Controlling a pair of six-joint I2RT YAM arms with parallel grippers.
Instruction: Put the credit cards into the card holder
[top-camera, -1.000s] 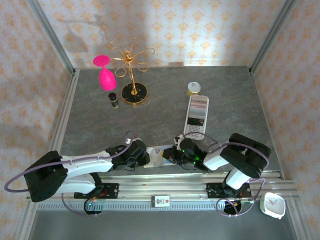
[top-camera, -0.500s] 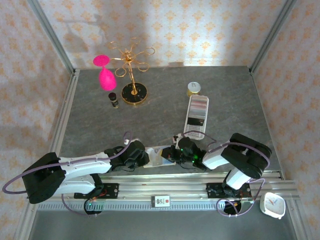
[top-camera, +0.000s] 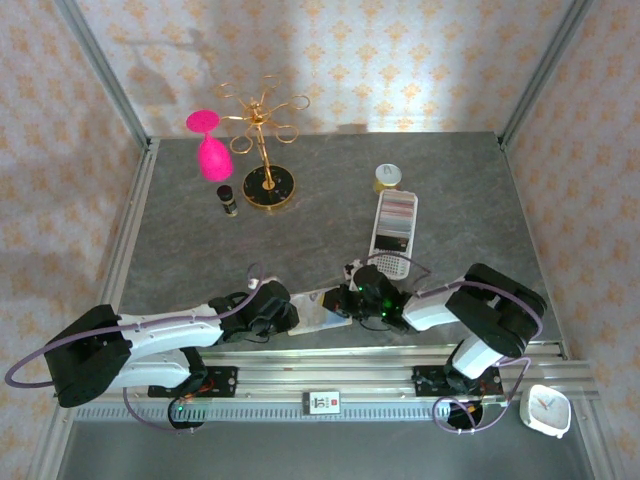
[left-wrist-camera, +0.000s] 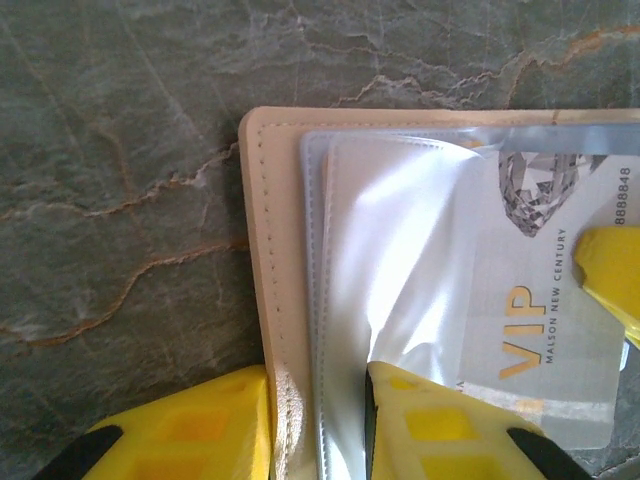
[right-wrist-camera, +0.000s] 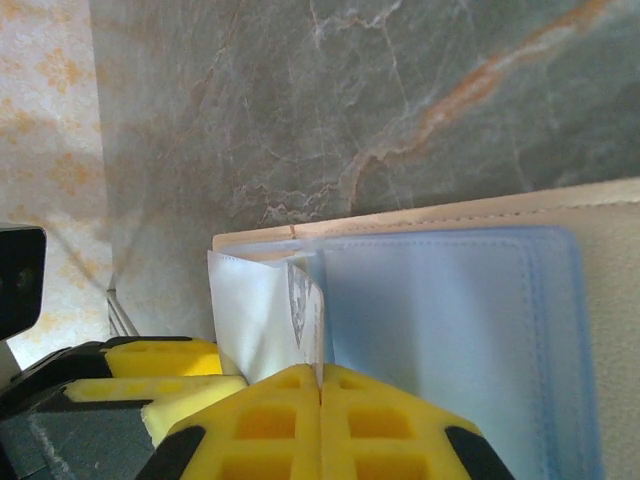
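Your left end effector (left-wrist-camera: 318, 395) was clamped on the card holder (left-wrist-camera: 262, 250), gripping its beige cover and a clear sleeve (left-wrist-camera: 400, 260) at the 9 o'clock edge. Your right end effector (right-wrist-camera: 320, 385) was pinched on a credit card (left-wrist-camera: 530, 300) lying partly under that sleeve. The holder lay open at the tabletop's (top-camera: 300, 230) 6 o'clock edge.

Yellow fingers (left-wrist-camera: 190, 430) grip the beige card holder (left-wrist-camera: 264, 250), beside a VIP card (left-wrist-camera: 540, 300).
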